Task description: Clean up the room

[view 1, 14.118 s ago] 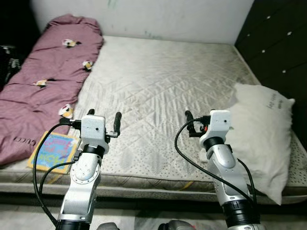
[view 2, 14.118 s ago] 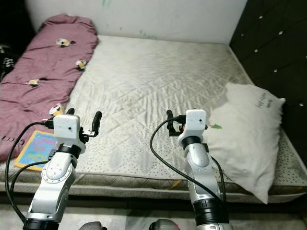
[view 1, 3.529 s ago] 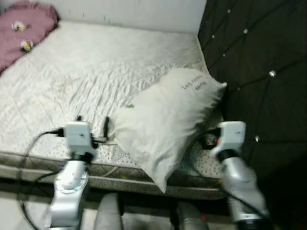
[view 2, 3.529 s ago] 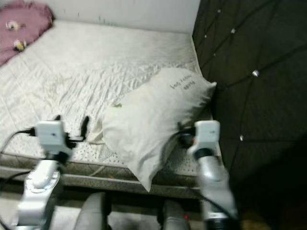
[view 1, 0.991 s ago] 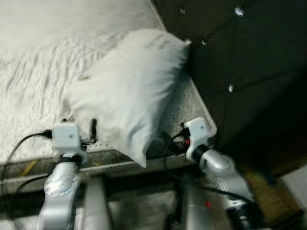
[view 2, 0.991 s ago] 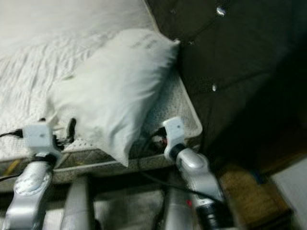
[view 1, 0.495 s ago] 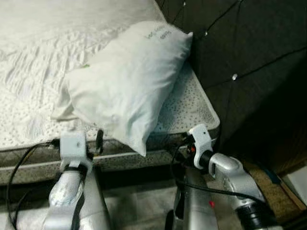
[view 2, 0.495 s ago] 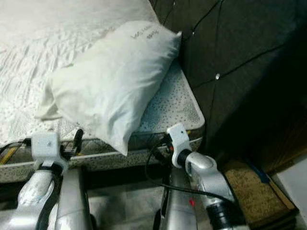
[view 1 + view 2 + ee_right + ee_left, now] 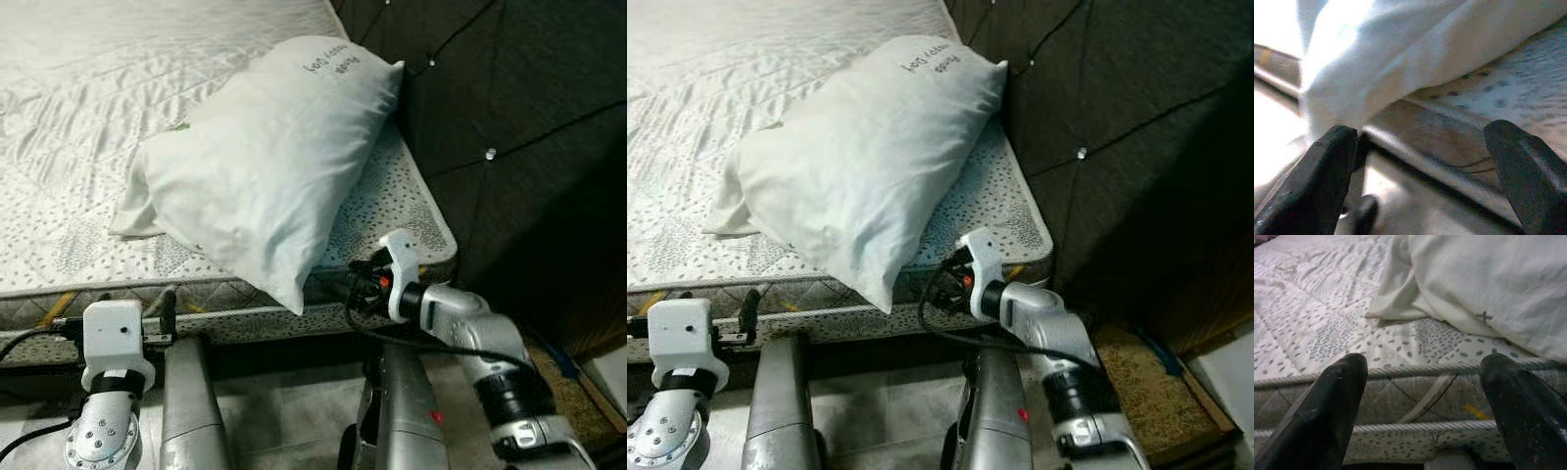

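A white pillow lies slantwise on the bare quilted mattress, one corner hanging over the near edge. My right gripper sits at the mattress side just right of that hanging corner. In the right wrist view it is open, with the pillow bulging just above the gap. My left gripper is low at the mattress edge, left of the pillow. It is open and faces the mattress side, with the pillow lying beyond.
A dark tufted headboard rises close on the right of the bed. My silver legs stand on the tiled floor against the bed's near side. A brown mat lies on the floor at the lower right.
The camera has steadied closer to the bed. My right gripper has dropped to the pillow's hanging corner. My left arm has dropped lower, to the mattress edge.
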### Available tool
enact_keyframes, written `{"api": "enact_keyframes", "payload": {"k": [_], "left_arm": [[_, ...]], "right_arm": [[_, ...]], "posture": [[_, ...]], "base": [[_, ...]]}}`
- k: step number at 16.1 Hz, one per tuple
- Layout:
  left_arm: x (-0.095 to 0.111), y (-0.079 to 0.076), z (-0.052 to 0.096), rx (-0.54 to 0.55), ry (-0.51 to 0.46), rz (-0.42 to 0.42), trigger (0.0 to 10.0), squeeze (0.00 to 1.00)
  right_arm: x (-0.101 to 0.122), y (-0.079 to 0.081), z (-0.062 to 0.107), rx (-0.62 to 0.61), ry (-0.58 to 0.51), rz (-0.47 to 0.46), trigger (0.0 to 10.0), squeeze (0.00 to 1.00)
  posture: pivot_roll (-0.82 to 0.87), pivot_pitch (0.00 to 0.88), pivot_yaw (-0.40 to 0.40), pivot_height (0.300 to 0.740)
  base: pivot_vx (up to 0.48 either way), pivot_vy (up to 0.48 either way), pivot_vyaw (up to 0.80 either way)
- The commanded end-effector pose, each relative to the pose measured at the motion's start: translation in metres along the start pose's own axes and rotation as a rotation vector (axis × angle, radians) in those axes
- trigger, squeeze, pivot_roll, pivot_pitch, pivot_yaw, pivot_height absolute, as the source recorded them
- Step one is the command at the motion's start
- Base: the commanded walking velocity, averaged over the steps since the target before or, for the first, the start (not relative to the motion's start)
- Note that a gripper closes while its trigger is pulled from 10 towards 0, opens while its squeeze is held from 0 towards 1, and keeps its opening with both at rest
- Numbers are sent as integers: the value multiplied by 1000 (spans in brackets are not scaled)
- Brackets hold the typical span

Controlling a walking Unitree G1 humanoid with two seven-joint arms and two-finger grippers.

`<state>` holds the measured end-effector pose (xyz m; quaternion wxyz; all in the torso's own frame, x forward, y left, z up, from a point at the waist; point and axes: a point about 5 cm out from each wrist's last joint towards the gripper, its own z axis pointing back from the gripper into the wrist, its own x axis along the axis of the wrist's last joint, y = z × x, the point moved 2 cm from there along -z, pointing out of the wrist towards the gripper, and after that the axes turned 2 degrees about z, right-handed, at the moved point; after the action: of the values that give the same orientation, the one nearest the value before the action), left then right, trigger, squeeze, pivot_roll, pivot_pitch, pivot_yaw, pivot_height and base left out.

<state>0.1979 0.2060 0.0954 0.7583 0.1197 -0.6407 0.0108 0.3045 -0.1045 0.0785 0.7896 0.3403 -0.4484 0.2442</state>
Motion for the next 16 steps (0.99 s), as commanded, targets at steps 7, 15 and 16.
{"api": "enact_keyframes", "payload": {"k": [7, 15, 16], "left_arm": [[6, 4, 2, -22, 4, -23, 10000, 0], [12, 5, -4, -32, -9, -36, 10000, 0], [13, 5, -6, -34, -11, -37, 10000, 0]], "right_arm": [[12, 47, -40, 96, -32, -136, 10000, 0], [37, 37, -64, -317, -210, -162, 0, 0], [47, 32, -62, -362, -277, -186, 0, 0]], "posture": [[183, 99, -63, 487], [202, 86, -50, 487], [203, 84, -48, 487]], "base": [[0, 0, 0], [0, 0, 0], [0, 0, 0]]}}
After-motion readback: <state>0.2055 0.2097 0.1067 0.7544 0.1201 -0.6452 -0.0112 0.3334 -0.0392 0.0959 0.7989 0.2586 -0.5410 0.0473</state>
